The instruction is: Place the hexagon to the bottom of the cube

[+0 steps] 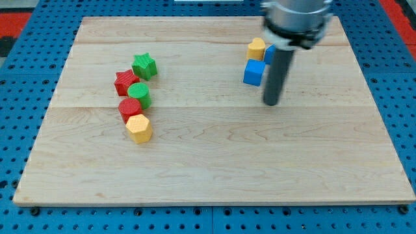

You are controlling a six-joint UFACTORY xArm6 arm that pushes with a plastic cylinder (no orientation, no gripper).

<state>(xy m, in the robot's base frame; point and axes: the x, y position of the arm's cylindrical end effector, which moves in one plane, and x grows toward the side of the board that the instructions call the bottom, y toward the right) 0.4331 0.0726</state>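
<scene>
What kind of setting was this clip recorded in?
Probably a robotics lab bench rather than a home or a workshop: a pale wooden board lies on a blue perforated base, small coloured blocks such as the blue cube are scattered on it, and my tip stands beside that cube.

My tip [271,103] sits right of blue cube [254,73].

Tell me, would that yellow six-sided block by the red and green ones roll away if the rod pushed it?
Probably not: the yellow hexagon lies on a flat face on the wooden board, so it should slide. It touches the red block, which might shift too. My tip is far off, right of the blue cube.
</scene>
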